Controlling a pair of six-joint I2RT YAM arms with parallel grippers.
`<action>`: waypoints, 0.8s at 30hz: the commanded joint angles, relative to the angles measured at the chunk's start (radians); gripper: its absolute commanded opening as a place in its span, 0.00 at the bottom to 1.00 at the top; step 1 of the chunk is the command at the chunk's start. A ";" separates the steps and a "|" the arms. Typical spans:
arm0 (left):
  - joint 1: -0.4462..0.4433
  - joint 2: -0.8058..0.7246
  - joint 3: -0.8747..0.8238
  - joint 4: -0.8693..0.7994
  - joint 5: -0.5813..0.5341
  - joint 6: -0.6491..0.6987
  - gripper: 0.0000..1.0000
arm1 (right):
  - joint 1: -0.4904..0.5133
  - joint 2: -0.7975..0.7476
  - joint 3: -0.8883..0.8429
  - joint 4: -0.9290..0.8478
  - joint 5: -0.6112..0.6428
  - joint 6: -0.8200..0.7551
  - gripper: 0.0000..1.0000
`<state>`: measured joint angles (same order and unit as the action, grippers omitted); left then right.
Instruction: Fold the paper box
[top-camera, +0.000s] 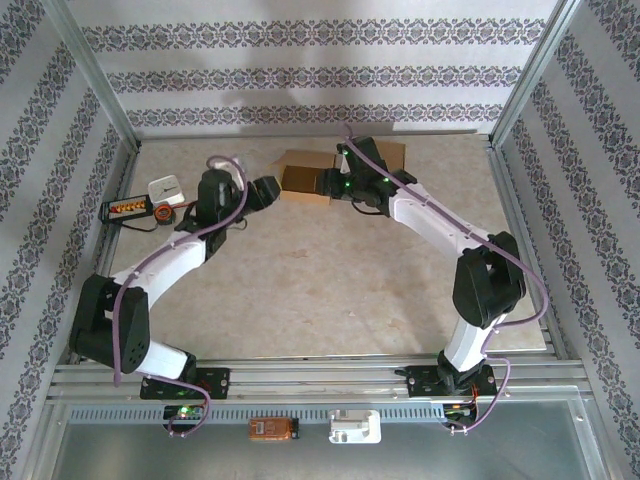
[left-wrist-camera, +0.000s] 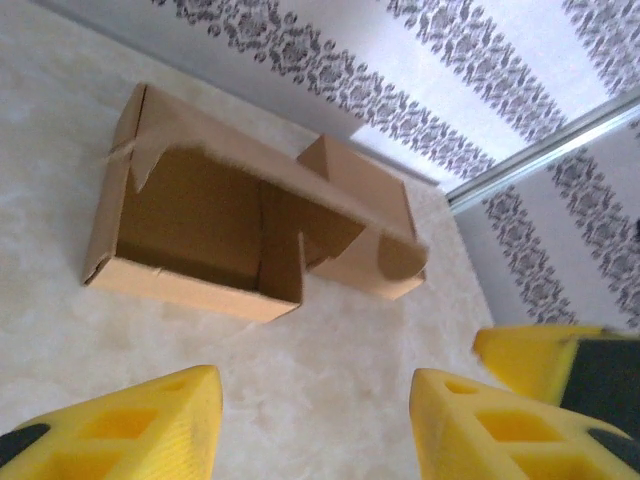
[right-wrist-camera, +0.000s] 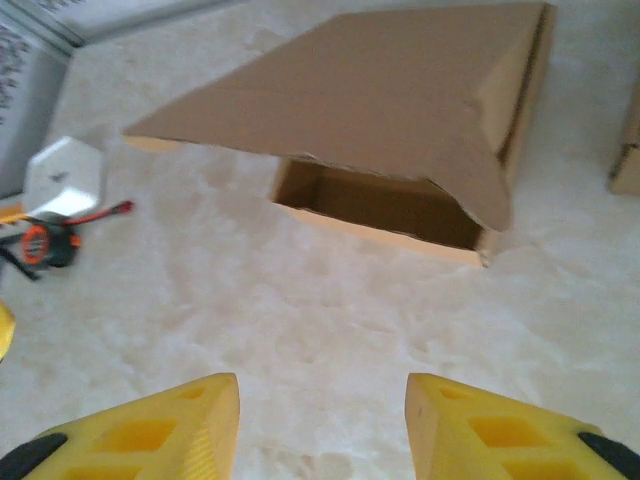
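Paper box (top-camera: 300, 178) folding looks to be between grips. The left gripper (left-wrist-camera: 315, 430) has its yellow fingers spread with nothing between them, and the right gripper (right-wrist-camera: 320, 425) is likewise parted and empty, both hanging just short of the cardboard, one on each side. The box sits at the far middle of the table (top-camera: 330, 290), near the back wall, its tray walls up and the lid leaning at a slant over the open cavity. I judge the lid closing is the step in hand. Next, one gripper should steady a tray wall while the other presses the lid down and tucks its front lip inside. By count: two boxes, two grippers, and off to the left one tape measure (right-wrist-camera: 45, 243) and one white block (right-wrist-camera: 65, 175).
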<state>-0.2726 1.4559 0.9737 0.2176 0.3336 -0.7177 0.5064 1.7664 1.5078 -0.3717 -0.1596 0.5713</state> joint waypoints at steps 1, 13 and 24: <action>0.057 0.054 0.146 -0.214 0.024 -0.076 0.54 | -0.037 0.040 0.108 -0.067 -0.091 0.115 0.48; 0.161 0.608 0.727 -0.327 0.180 0.057 0.89 | -0.127 0.359 0.483 -0.251 -0.002 0.116 0.85; 0.152 0.830 0.802 -0.118 0.342 -0.037 1.00 | -0.157 0.626 0.736 -0.313 -0.111 0.108 0.88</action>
<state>-0.1120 2.2509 1.7439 -0.0097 0.5777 -0.7128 0.3676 2.3501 2.1883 -0.6621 -0.2008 0.6819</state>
